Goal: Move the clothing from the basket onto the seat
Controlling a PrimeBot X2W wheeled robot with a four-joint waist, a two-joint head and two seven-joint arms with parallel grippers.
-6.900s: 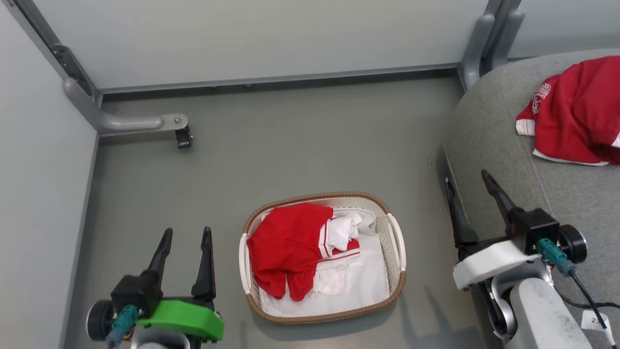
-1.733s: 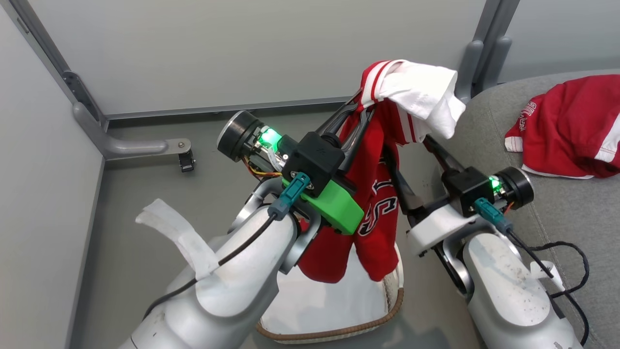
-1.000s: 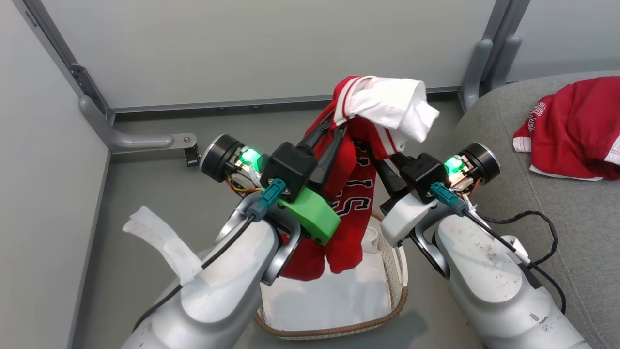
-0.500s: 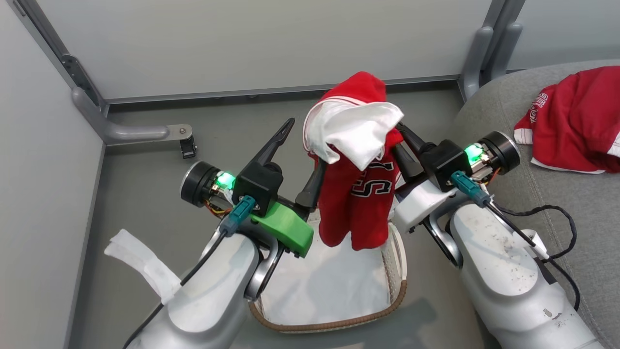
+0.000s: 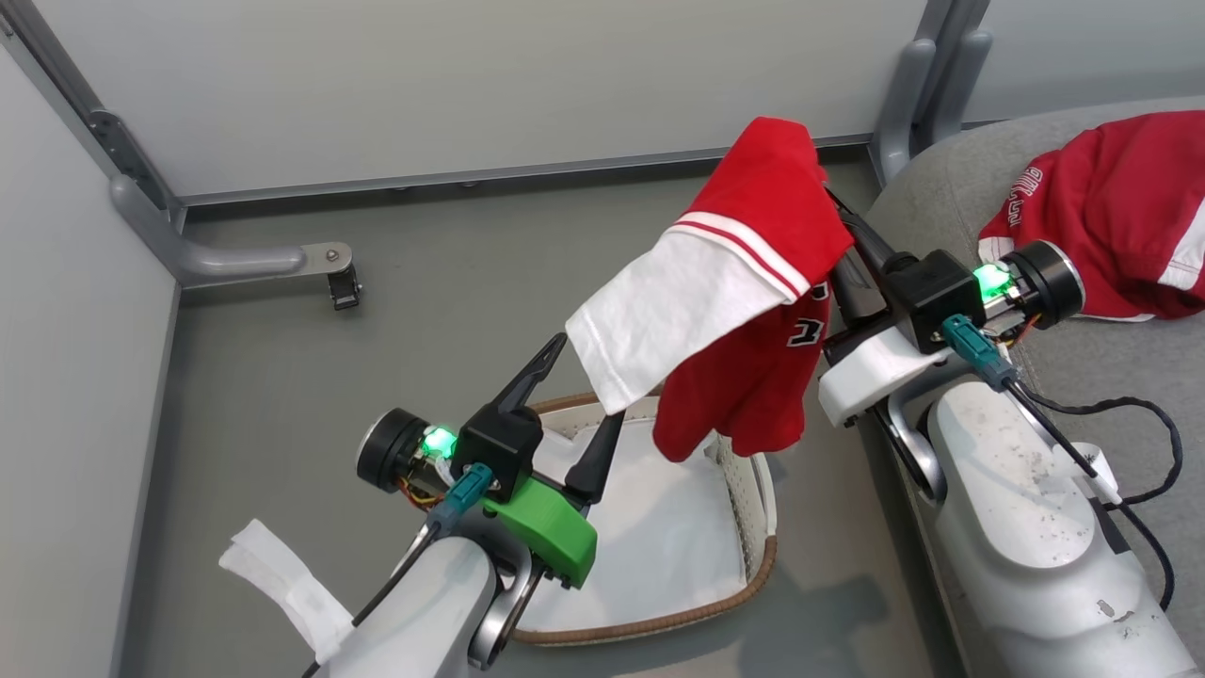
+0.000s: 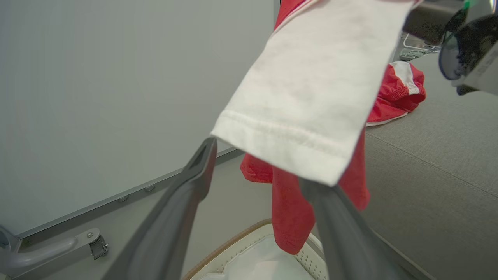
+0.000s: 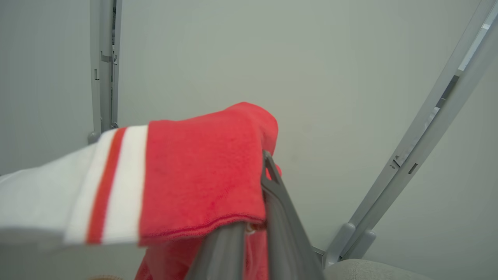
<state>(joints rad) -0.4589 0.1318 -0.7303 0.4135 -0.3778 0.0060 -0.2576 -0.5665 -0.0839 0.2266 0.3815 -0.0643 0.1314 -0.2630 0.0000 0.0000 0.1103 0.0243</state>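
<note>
Since half a second ago, the right gripper [image 5: 847,250] has swung the bright red soft jersey with a white sleeve [image 5: 767,188] rightward, toward the large grey woven-fabric seat cushion [image 5: 1111,395]. The left gripper [image 5: 586,381] has moved nearer, over the oval cream-white perforated plastic basket with a brown rim [image 5: 659,623].

Right fingers are clamped on a thin red fold. The jersey hangs in the air between basket and seat cushion, touching neither. Left fingers are spread and empty, and the white sleeve hem dangles just beside one of them.

Handling, our judgement: light, limp, no stiffness. The loose sleeve may snag that left finger. A thick gathered fold holds better than a thin pinch, as now.

Where the basket floor shows, we see a plain white liner sheet [image 5: 659,527]. A second red garment [image 5: 1120,217] lies on the seat cushion, far right.

Writing: small white letters on the second garment's edge, too small to read. Block lettering on the jersey is mostly folded under, so unreadable. We see no brand.
</note>
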